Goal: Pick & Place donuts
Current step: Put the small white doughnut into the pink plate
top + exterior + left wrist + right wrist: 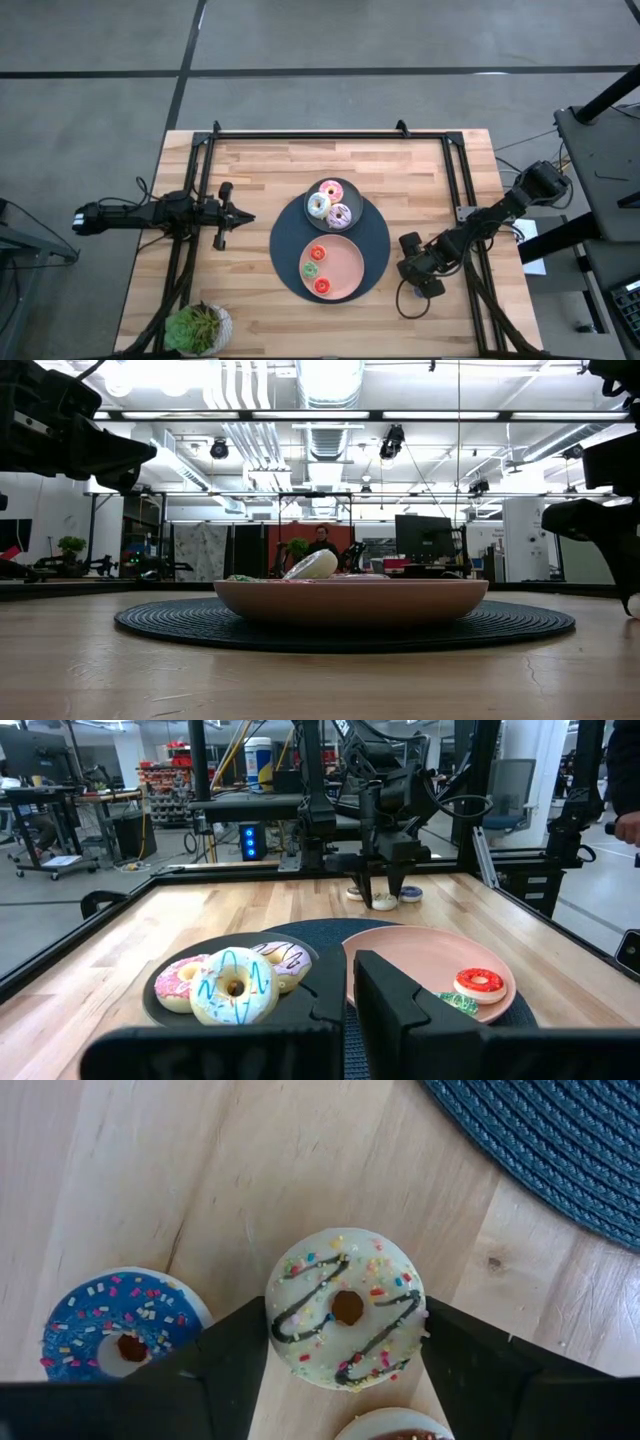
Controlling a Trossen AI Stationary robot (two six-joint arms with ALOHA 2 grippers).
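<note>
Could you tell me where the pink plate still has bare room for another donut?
The pink plate is bare along its side nearest the right gripper; three small donuts line the opposite edge. The grey plate is crowded with three large frosted donuts. Bare wood surrounds the dark mat.

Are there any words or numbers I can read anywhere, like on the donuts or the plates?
None can be read.
The white donut between the right gripper fingers shows only dark squiggles and sprinkles, no letters.
The blue donut beside it: sprinkles only.
The pink plate and the grey plate: plain.
Anything in the room beyond the table is too blurred to read.
</note>
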